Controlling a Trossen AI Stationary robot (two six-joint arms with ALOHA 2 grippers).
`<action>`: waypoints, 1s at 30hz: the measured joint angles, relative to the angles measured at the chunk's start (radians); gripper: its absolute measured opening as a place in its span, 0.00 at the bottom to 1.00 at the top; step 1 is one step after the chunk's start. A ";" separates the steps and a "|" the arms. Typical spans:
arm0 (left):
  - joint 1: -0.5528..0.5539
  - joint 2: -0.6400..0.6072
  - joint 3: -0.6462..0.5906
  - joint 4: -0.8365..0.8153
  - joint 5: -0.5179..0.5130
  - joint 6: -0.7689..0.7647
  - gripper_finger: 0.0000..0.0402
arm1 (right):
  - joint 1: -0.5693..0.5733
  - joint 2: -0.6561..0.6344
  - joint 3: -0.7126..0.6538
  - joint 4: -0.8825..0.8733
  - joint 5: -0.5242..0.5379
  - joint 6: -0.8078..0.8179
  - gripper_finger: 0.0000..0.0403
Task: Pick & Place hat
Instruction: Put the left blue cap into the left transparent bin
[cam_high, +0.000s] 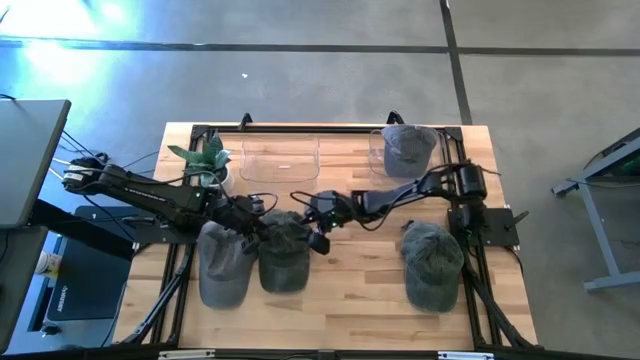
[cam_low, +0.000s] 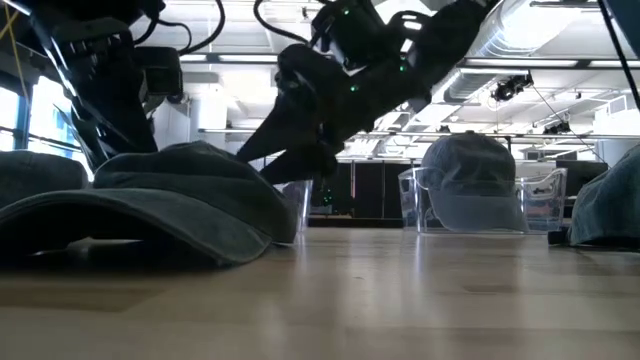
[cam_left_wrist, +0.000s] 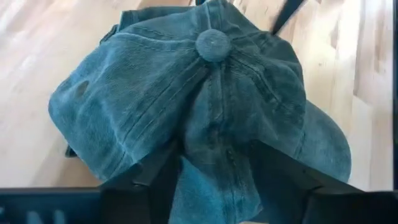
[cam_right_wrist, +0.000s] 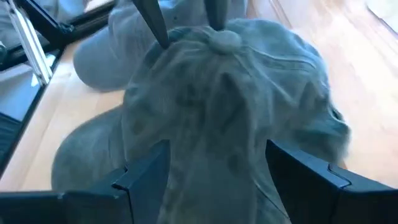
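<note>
Fingers (cam_left_wrist: 155, 180) of the left gripper (cam_high: 262, 226) stand spread on either side of a pinched-up fold at the crown of the middle hat (cam_high: 285, 255), the cloth bunched between them, though whether they press it or only flank it cannot be told. On the opposite side of that crown the right gripper (cam_high: 318, 240) has its fingers (cam_right_wrist: 146, 171) set wide apart, straddling the fabric near the top button (cam_right_wrist: 224, 40); the wrist views leave it unclear whether those pads touch the cloth. This hat lies just left of centre in the high view, brim toward the lower edge of the picture, and its left side touches a second hat (cam_high: 222, 262) lying beside it. A third hat (cam_high: 432, 262) rests well apart at the lower right, with bare table (cam_high: 350, 290) between it and the middle one. Along the upper edge of the table, an empty clear bin (cam_high: 280, 160) sits at centre and another clear bin (cam_high: 405, 152) at upper right holds a fourth hat (cam_high: 408, 143). A small green plant (cam_high: 203, 158) stands near the upper left corner, close to the left arm. Open wood runs along the table's lower edge beneath all three loose hats.
</note>
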 joint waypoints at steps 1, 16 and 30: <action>0.000 -0.001 -0.002 0.001 -0.007 0.003 0.52 | 0.000 0.009 0.001 0.014 -0.005 0.006 0.63; 0.000 -0.039 0.125 0.017 0.139 0.055 0.58 | -0.006 0.031 0.041 0.131 -0.338 0.183 0.05; -0.046 -0.023 0.332 0.044 -0.018 0.395 0.58 | -0.004 -0.234 0.084 -0.066 -0.531 0.231 0.02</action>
